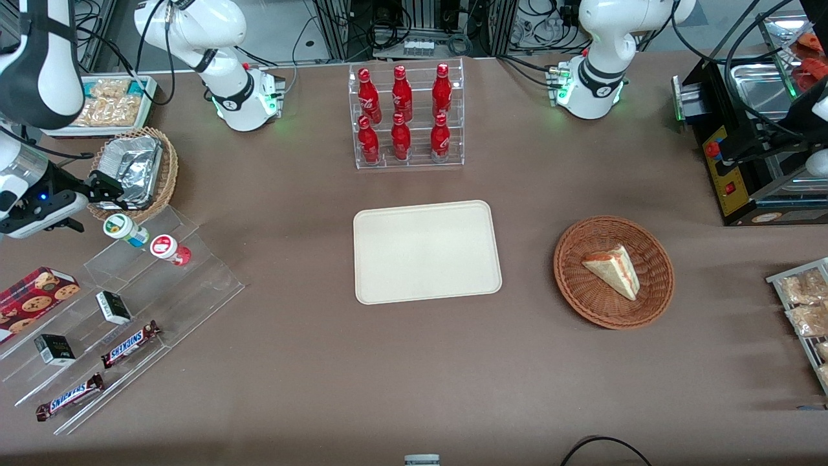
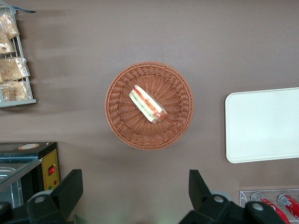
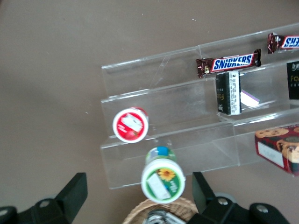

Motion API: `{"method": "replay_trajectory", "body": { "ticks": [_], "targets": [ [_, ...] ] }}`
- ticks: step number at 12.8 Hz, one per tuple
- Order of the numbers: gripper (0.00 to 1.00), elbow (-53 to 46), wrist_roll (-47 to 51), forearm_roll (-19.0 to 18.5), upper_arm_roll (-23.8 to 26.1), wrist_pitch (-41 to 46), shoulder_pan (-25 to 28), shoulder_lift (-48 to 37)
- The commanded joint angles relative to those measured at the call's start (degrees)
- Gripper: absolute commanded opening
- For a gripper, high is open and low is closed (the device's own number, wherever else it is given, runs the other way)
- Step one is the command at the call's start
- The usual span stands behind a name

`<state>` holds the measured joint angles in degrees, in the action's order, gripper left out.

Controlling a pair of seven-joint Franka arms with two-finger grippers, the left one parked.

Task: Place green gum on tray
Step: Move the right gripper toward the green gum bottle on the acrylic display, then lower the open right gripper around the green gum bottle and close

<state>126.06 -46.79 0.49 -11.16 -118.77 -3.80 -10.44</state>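
Observation:
The green gum (image 1: 123, 228), a white canister with a green-and-white lid, stands on the top step of a clear acrylic stand (image 1: 162, 285), beside a red-lidded canister (image 1: 167, 248). My right gripper (image 1: 111, 194) hovers open and empty just above the green gum, by the edge of the foil basket. In the right wrist view the gum (image 3: 163, 179) sits between the spread fingers of the gripper (image 3: 138, 196), closer to one finger (image 3: 203, 189); the red-lidded canister (image 3: 130, 124) is apart from them. The cream tray (image 1: 427, 251) lies bare at mid-table and also shows in the left wrist view (image 2: 261, 123).
A wicker basket of foil (image 1: 139, 171) lies right next to the gum. Snickers bars (image 1: 129, 343) and small dark boxes (image 1: 114, 307) sit on the stand's lower steps, and a cookie box on the top step. A rack of red bottles (image 1: 407, 116) stands farther than the tray. A sandwich basket (image 1: 613, 272) lies toward the parked arm's end.

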Motion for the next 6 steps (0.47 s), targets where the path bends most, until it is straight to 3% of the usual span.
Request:
{"method": "replay_trajectory", "body": {
  "ticks": [1, 6],
  "targets": [
    [1.00, 6.03, -7.16, -0.66, -2.37, -7.78, -0.51, -1.17],
    [1.00, 8.85, -8.32, -0.58, -4.05, -9.28, -0.51, -0.37]
  ]
}}
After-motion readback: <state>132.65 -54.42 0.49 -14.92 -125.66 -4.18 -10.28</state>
